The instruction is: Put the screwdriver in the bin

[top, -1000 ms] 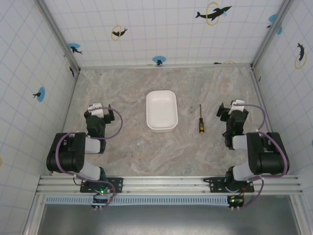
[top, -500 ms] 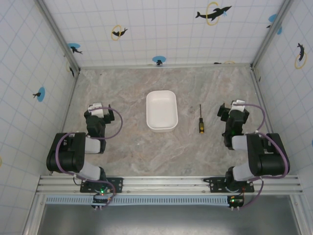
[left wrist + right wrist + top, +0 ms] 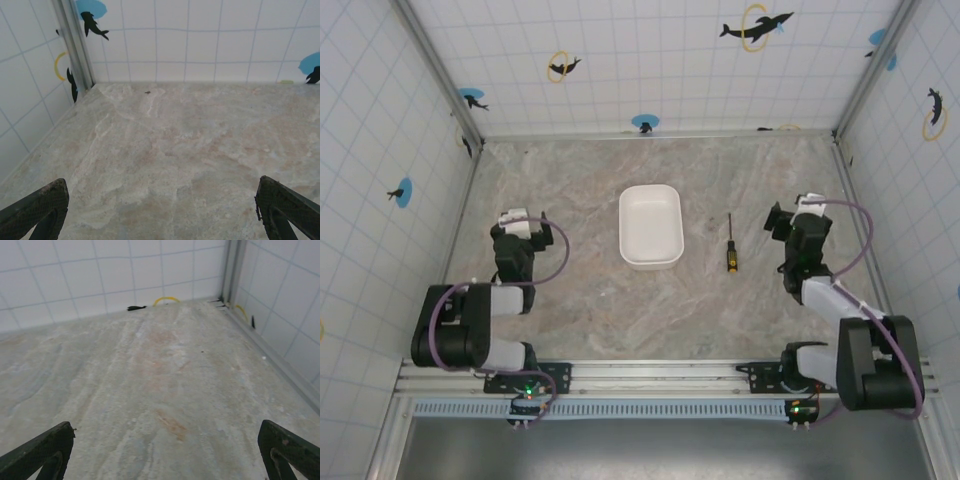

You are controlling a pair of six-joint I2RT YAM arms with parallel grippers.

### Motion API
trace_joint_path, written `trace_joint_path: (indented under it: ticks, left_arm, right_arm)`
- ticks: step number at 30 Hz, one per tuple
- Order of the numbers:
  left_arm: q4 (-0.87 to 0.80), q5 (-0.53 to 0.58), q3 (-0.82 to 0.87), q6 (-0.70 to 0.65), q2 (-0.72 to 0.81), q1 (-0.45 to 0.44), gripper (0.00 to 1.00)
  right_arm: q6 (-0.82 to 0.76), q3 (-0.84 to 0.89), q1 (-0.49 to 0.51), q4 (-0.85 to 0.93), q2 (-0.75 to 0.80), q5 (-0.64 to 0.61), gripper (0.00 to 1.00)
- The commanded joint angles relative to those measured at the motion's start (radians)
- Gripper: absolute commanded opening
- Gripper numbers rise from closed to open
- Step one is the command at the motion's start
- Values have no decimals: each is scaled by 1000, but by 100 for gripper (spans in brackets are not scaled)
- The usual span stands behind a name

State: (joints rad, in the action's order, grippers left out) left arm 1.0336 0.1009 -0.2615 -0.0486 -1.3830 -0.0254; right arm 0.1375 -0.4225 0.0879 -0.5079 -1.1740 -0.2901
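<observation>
**Top view.** The screwdriver (image 3: 729, 245) lies flat on the table (image 3: 600, 300), just to the right of the bin (image 3: 650, 262) and apart from it. Its shaft points at the far wall and its yellow-and-black handle points toward my bases. The bin stands upright with nothing in it. My right claw (image 3: 792, 214) sits near the screwdriver on its right, not touching it. My left claw (image 3: 518, 218) sits well apart, on the other side of the bin. Judgement: the step in hand is the reach, and the right arm is the one to make it.

**Left wrist view.** My left claw (image 3: 161, 182) has its jaws spread wide over bare table and holds nothing.

**Right wrist view.** My right claw (image 3: 166, 425) is likewise spread wide, with nothing between the jaws.

**Recommendation.**
- Swing the right claw left until it is over the handle.
- Turn the jaws across the tool's length and descend until the tips nearly meet the table.
- Close on the handle, because the thin shaft may roll or slip.
- Lift level and release low inside the bin.
</observation>
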Motion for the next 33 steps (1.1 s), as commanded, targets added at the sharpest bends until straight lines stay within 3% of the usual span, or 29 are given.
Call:
trace_joint_path:
  ticks: [1, 5, 10, 13, 20, 33]
  left_arm:
    - [-232, -52, -98, 34, 94, -5, 98]
    - [-439, -273, -207, 164, 131, -14, 98]
    - [-475, -505, -248, 269, 84, -71, 98]
    - [-476, -604, -247, 302, 56, -109, 98]
    - [-482, -674, -175, 345, 72, -177, 98]
    - [-491, -662, -67, 402, 131, -238, 98]
  right_arm:
    - [79, -114, 26, 283, 53, 112, 97]
    - [162, -202, 64, 517, 60, 197, 97]
    - [259, -245, 108, 652, 14, 345, 95]
    - [284, -251, 158, 705, -17, 352, 94]
    - [310, -250, 227, 741, -85, 296, 91]
    - [313, -325, 322, 772, -278, 184, 80]
